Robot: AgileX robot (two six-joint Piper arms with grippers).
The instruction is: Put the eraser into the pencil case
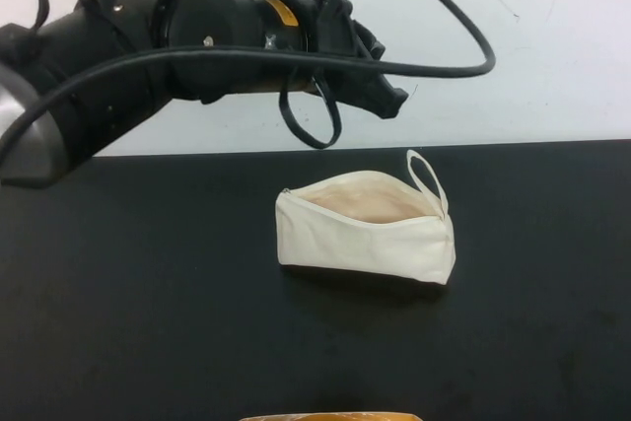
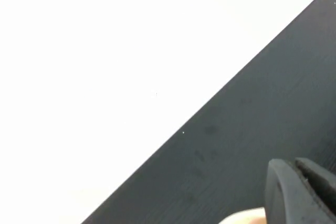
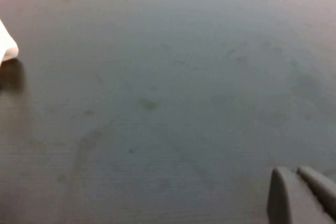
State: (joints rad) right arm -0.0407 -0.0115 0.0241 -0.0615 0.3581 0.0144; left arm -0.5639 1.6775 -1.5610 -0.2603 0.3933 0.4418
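The left end effector (image 1: 380, 71) hovers above and behind the unzipped pencil case (image 1: 367, 227) on the table (image 1: 148, 303), fingers together (eraser unseen). The right end effector (image 3: 302, 195), apparently clenched, hovers above the table.

Prob. a lab/test bench: bare black tabletop (image 1: 148, 322), plain white wall (image 1: 552, 46) at 12 o'clock, cabled robot arm (image 1: 148, 36) at 10 o'clock.
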